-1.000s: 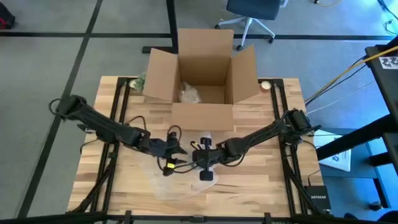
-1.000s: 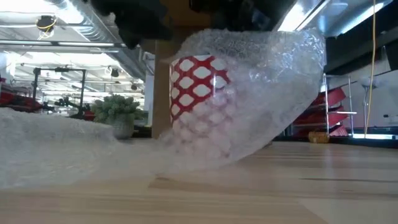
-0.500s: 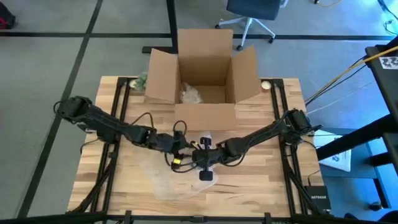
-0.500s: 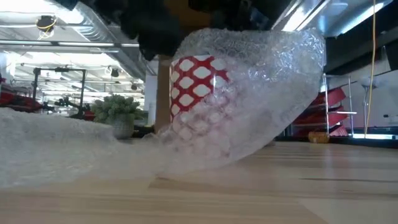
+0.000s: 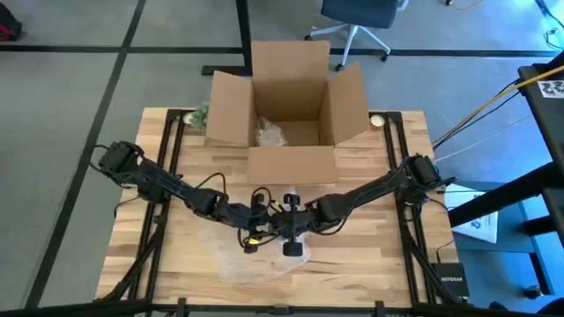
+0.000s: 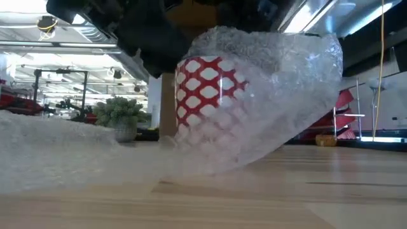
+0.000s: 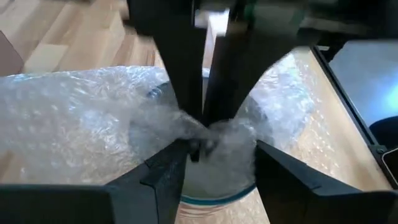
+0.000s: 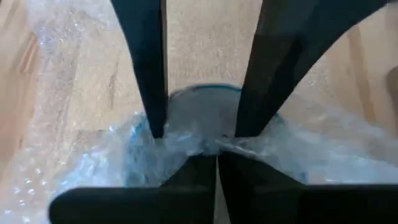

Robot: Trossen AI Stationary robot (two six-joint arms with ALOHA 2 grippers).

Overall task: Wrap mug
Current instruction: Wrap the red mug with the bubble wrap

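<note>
A red mug with white diamonds (image 6: 206, 95) stands at the table's middle, half covered by a clear bubble wrap sheet (image 6: 280, 95). The sheet comes up over the mug's mouth, and its rest lies flat toward the near left (image 5: 233, 260). My right gripper (image 8: 217, 155) is shut on the wrap above the mouth. My left gripper (image 7: 214, 165) is open, one finger on each side of the gathered wrap. The wrap hides the mug's foot. My right gripper pinches a gathered bunch of the bubble wrap (image 7: 200, 134) between its two fingers, right over the mug's mouth. It comes slanting down from the table's right. The wrap is drawn up over the mug's right side and hangs from the hold. My left gripper's fingertips (image 8: 155, 127) reach into the wrap over the mouth; whether they touch it I cannot tell.
An open cardboard box (image 5: 291, 106) stands at the far middle with a wrapped bundle (image 5: 269, 134) inside. A small potted plant (image 6: 117, 114) sits far left and a small round thing (image 5: 377, 121) far right. Bare wood lies near right.
My left gripper has gone toward the table's right, up to the mug, and now stands over its mouth. The wrapped mug has shifted a little to the right in the low view, and the wrap on that side has bulged out.
</note>
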